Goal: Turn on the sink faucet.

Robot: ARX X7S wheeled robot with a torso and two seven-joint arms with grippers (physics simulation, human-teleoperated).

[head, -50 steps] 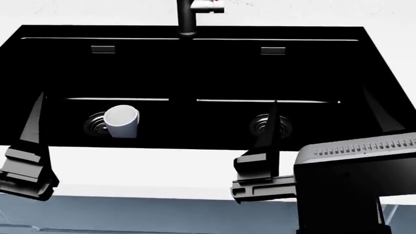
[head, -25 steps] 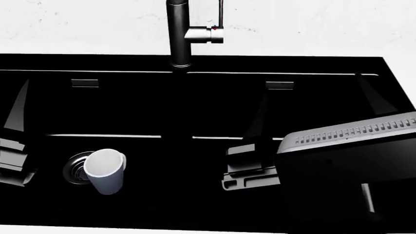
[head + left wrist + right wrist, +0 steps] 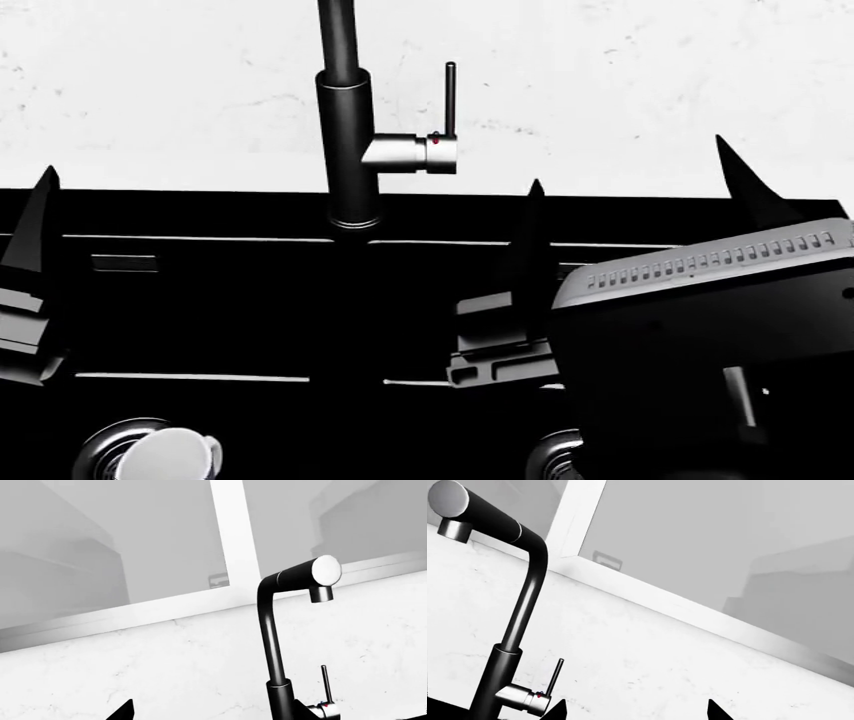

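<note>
Faucet: black column at the back rim of the sink, centred behind the divider, so the spout can serve either basin; the top is cut off in the head view.
Lever: thin black rod upright on a silver stub with a red dot, on the column's right; upright likely means off, so the task looks undone.
Right gripper: empty, fingers spread with tips pointing at the back wall, raised over the right basin, near the lever but clear of it; as the nearer arm, probably the one meant to work the lever.
Left gripper: only one finger shows at the frame edge, over the left basin; cannot tell whether it is spread or closed. Well apart from the faucet, seemingly kept out of the way.
Cup: white, on the left drain, partly cropped; no part in the task.
Window: above the back wall, in both wrist views.
</note>
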